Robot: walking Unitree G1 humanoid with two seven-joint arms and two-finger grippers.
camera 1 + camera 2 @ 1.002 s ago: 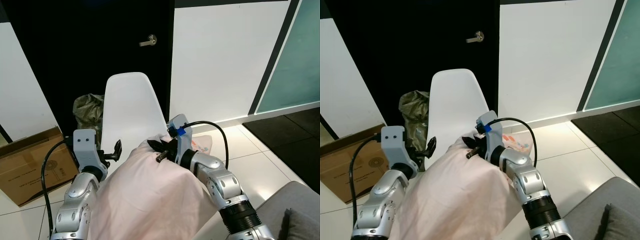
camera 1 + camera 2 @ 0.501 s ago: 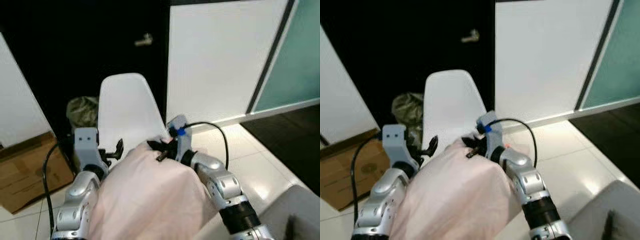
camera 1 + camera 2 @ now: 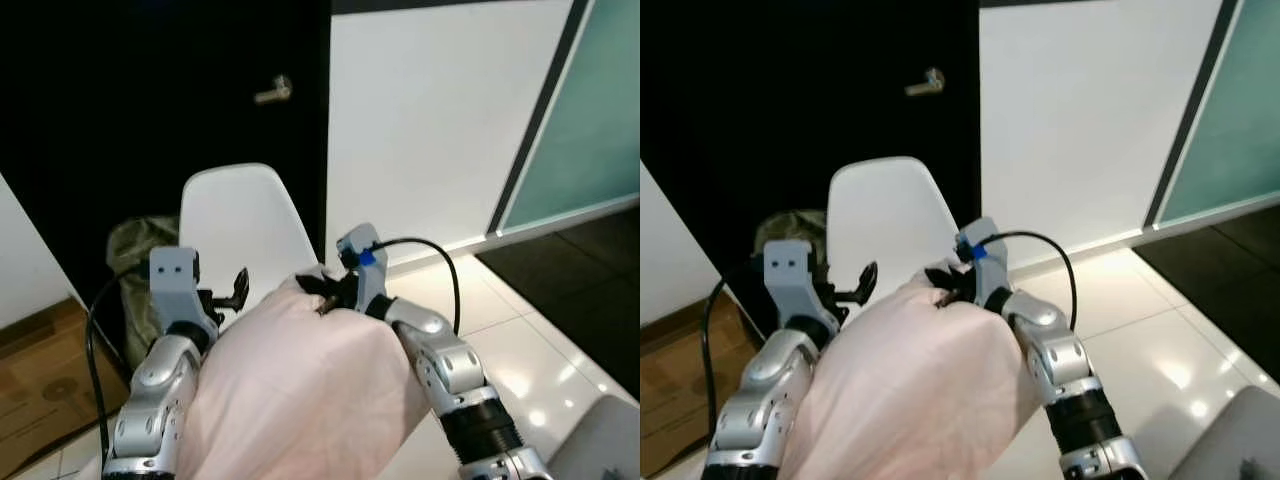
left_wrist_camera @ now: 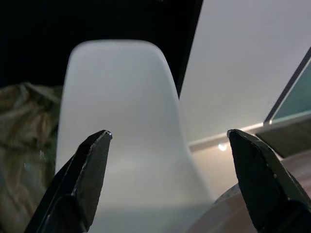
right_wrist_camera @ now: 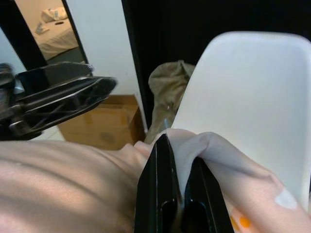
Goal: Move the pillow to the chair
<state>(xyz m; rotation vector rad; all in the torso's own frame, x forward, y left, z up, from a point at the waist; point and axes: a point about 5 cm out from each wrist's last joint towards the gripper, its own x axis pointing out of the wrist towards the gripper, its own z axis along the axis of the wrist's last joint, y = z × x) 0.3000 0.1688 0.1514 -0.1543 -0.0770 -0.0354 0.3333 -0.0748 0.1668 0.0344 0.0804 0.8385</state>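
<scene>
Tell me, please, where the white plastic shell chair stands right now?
The white plastic shell chair stands straight ahead, against the black door, just beyond the pink pillow and beside an olive bag on its left.

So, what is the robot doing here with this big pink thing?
The robot carries a pale pink pillow between its two arms, right in front of a white chair. The right pincer is shut on a fold of the pillow's cover. The left pincer is open beside the pillow and points at the chair back. The pillow is not yet set down on the seat.
</scene>
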